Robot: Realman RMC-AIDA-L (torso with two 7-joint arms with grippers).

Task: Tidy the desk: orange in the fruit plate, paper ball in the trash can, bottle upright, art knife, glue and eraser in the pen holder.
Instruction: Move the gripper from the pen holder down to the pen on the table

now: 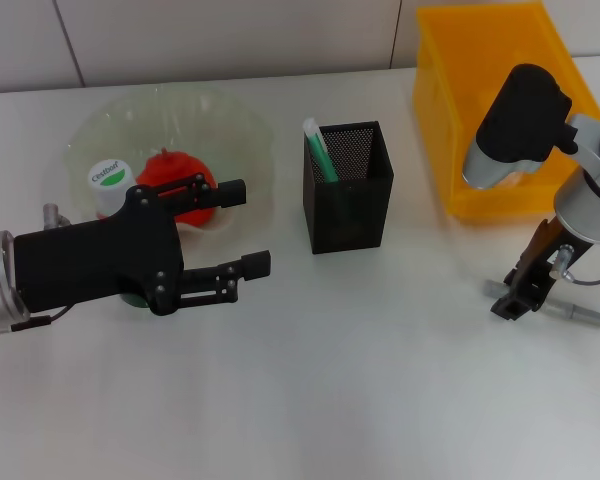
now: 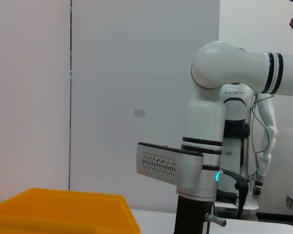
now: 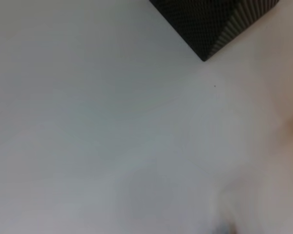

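Observation:
The orange point(image 1: 180, 182) lies in the pale-green fruit plate point(image 1: 240, 130) at the back left. Beside it stands the bottle point(image 1: 110, 180), upright, partly hidden by my left arm. My left gripper point(image 1: 242, 228) hovers open in front of the plate, holding nothing. The black mesh pen holder point(image 1: 348, 190) has a green-and-white stick point(image 1: 320, 150) in it, likely the glue. At the right, my right gripper point(image 1: 515, 295) reaches down and is closing on the grey art knife point(image 1: 580, 312), which is level with the desk point(image 1: 310, 380). The paper ball and eraser are out of view.
The yellow trash can point(image 1: 485, 100) stands at the back right, close behind my right arm; the left wrist view also shows the trash can point(image 2: 63, 209). A corner of the pen holder point(image 3: 215, 19) appears in the right wrist view.

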